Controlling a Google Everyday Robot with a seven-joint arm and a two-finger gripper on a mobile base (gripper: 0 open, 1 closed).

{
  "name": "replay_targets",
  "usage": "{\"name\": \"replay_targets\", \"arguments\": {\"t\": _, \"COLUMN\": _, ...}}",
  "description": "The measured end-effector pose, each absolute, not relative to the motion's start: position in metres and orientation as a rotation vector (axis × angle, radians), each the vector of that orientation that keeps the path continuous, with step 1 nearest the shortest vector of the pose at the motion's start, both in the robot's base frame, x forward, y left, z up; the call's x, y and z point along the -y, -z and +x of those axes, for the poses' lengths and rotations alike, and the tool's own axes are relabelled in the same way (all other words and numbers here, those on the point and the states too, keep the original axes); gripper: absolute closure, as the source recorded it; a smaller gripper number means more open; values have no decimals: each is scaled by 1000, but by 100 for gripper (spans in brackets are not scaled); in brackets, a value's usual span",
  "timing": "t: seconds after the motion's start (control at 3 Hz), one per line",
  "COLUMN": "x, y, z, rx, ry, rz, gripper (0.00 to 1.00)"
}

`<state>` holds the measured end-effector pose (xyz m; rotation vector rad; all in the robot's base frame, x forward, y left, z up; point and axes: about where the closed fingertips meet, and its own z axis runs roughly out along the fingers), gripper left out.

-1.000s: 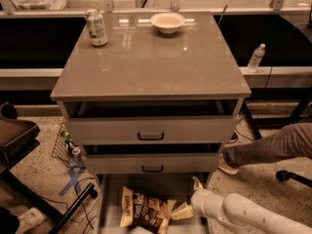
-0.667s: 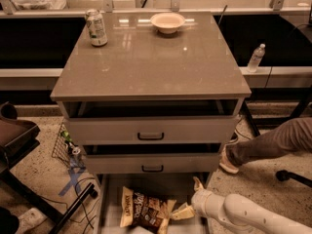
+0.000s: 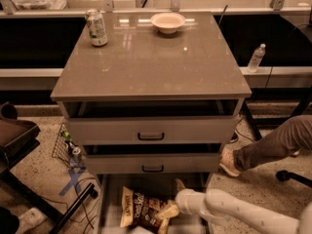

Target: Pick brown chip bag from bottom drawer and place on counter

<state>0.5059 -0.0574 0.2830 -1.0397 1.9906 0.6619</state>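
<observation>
- The gripper [image 3: 174, 204] sat low in the near part of the scene, pressed against the right edge of the brown chip bag [image 3: 144, 209]. It was spread, not clamped on that edge.
- The bag lay flat and crumpled on the floor of the bottom drawer [image 3: 111, 194], which was pulled out towards the near side. Its dark centre faced up and its cream edge touched the gripper.
- The white arm [image 3: 234, 211] reached in from the near right and crossed the drawer's right side to get there.
- Above the bag, the middle drawer [image 3: 152, 163] and the top drawer [image 3: 151, 129] both stood slightly open, jutting partly over the far end of the bottom drawer.
- The counter [image 3: 146, 67] was well above, with a can [image 3: 96, 27] at its far left and a bowl [image 3: 167, 22] at its far middle. The bag was not yet on it.
- A person's leg [image 3: 273, 145] stretched in from the right, near the cabinet.
- Judged from this, the step in hand was the grasp inside the drawer.
- The next move would call for a firm hold on the crinkly edge, then a lift drawn towards the near side to clear the drawer fronts above before rising to the counter's bare near half.
</observation>
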Motion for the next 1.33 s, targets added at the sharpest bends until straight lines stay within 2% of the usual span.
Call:
{"name": "replay_targets", "arguments": {"t": 0.67, "x": -14, "y": -217, "z": 503, "rx": -1948, "ry": -780, "rz": -1196, "gripper": 0}}
{"name": "replay_targets", "arguments": {"t": 1.33, "x": -53, "y": -180, "z": 490, "rx": -1963, "ry": -740, "rz": -1366, "gripper": 43}}
